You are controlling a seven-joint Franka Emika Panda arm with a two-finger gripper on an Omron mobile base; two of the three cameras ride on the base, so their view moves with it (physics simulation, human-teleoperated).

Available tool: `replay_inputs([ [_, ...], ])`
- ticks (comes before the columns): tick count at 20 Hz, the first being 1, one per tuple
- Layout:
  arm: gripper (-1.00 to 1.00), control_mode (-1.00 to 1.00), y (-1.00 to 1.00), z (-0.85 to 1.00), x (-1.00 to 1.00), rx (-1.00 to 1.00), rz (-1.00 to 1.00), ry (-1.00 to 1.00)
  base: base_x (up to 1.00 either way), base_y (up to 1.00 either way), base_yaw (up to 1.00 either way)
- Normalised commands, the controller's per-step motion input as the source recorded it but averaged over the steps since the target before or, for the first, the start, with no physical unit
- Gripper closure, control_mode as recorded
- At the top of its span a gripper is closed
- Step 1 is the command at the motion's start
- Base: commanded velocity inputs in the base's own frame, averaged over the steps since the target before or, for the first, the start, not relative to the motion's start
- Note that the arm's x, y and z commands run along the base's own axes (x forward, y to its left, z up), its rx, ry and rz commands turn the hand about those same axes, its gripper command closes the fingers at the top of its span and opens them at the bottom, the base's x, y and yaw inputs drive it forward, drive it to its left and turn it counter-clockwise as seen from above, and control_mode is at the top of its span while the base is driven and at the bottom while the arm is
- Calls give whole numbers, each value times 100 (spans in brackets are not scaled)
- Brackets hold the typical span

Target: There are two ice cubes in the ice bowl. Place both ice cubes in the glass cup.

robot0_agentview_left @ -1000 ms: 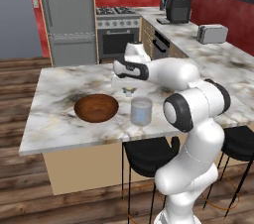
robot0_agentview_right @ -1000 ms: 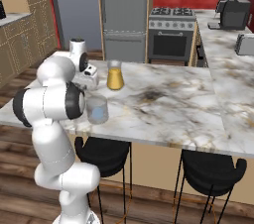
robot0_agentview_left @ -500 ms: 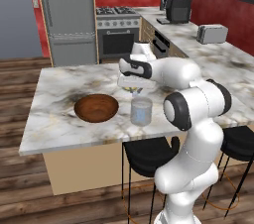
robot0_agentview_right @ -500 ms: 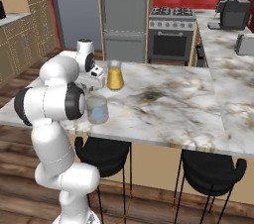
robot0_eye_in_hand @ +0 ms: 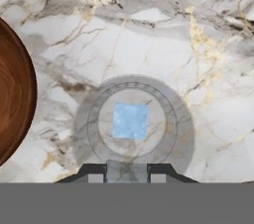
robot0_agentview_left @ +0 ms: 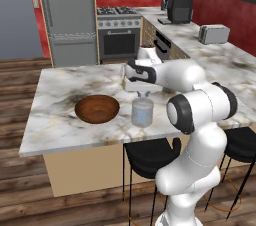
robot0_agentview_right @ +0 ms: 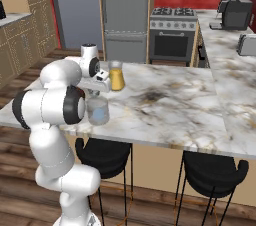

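White arm bent forward over the surface, gripper (robot0_agentview_left: 143,93) pointing straight down, jaws open, nothing visibly held

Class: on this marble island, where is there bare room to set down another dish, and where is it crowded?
Free: the wide marble stretch right of the glass cup, and the corner left of the ice bowl. Crowded: around the cup, with the gripper above and the juice pitcher behind.

Pale-blue ice cube (robot0_eye_in_hand: 130,121) inside upright glass cup (robot0_agentview_left: 142,112), beside wooden ice bowl (robot0_agentview_left: 97,108).

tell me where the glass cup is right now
The glass cup stands on the marble island just right of the ice bowl in the left base view, directly below the gripper, with one ice cube inside.
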Motion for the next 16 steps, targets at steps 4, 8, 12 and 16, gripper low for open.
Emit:
replay_inputs([
  [4,100,-100,-1,0,1,0,0,0,0,0,0],
  [8,100,-100,0,-4,0,0,0,0,0,0,0],
  [12,100,-100,0,-16,0,-2,0,0,0,0,0],
  [16,100,-100,0,-15,1,-2,0,0,0,0,0],
])
